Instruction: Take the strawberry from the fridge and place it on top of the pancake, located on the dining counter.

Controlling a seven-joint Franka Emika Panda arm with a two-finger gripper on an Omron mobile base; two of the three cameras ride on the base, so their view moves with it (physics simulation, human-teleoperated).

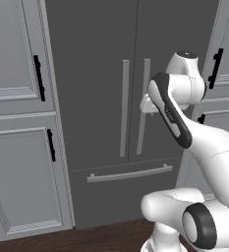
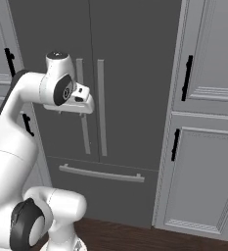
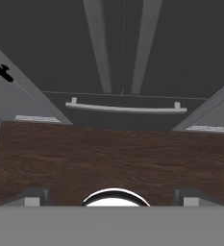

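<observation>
**Open gripper faces a shut fridge**

The fridge (image 1: 106, 98) stands closed, both of its dark grey doors flush, the two long vertical handles (image 1: 134, 107) side by side at the centre seam. Below the doors runs the bottom drawer (image 1: 121, 189) with its horizontal bar (image 1: 129, 173). The strawberry cannot be seen; nothing of the fridge's interior shows.

The gripper (image 3: 111, 196) is released, its fingertips (image 3: 32, 197) standing wide apart at the lower corners of the hand view, with nothing between them. That view looks down the fridge front toward the horizontal bar and the dark wood floor (image 3: 111, 158) in front of the fridge.

In the base views the white arm (image 2: 22, 137) rises in front of the fridge, its hand level with the upper half of the vertical handles and close before the fridge doors; whether it touches a handle cannot be told.

Light grey panelled cabinets (image 1: 17, 123) with short black handles (image 1: 39, 78) flank the fridge on both sides.
</observation>
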